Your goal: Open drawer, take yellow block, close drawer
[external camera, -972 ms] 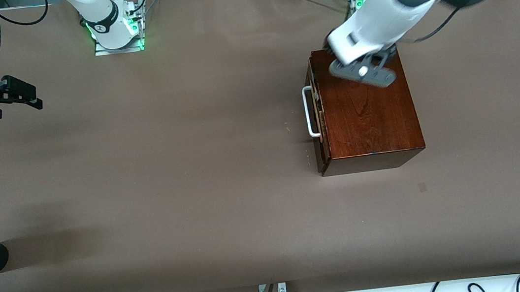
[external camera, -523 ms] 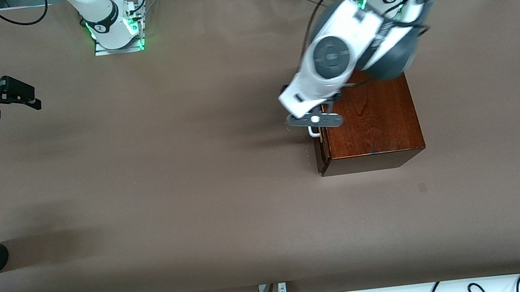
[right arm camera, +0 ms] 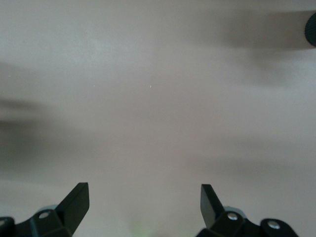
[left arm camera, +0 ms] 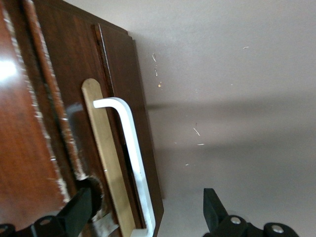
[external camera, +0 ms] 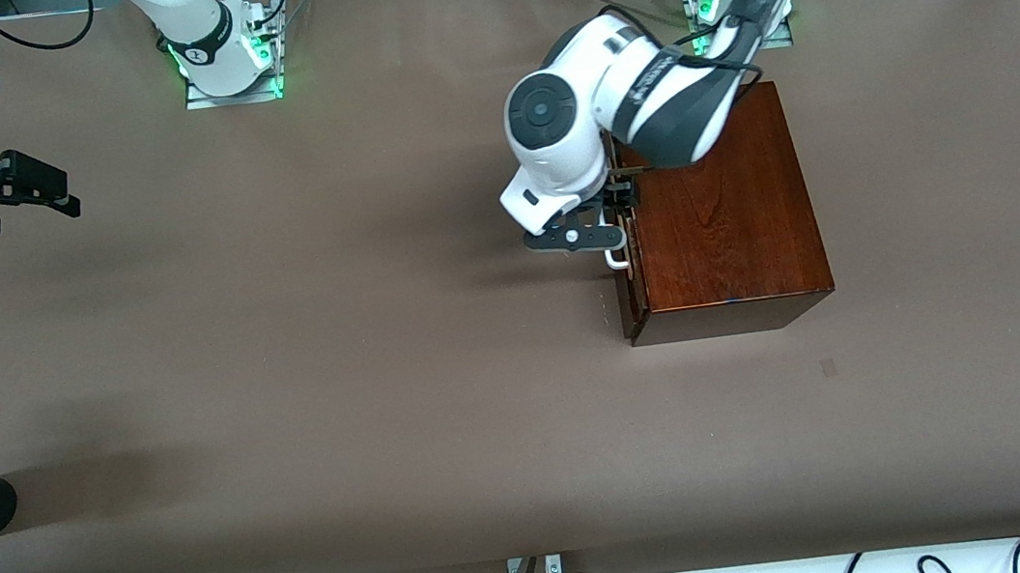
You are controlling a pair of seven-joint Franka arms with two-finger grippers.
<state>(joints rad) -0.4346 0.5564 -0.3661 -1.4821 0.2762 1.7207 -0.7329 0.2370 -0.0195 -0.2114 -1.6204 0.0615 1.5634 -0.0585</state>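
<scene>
Dark reddish-brown drawer [external camera: 623, 243] sits closed, left hand [left arm camera: 148, 212] spread astride its white handle [left arm camera: 131, 158].

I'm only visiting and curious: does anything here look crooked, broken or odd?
Nothing stands out. The wooden box sits flat with its drawer shut. The left claw is open around the white handle. The right claw waits open over bare table.

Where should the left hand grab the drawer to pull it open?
On the white U-shaped handle: pinch its long bar mid-span, coming straight at the drawer front from the right arm's end of the table. The bar stands off the front, leaving a gap for a finger. The left hand already straddles it, open.
</scene>
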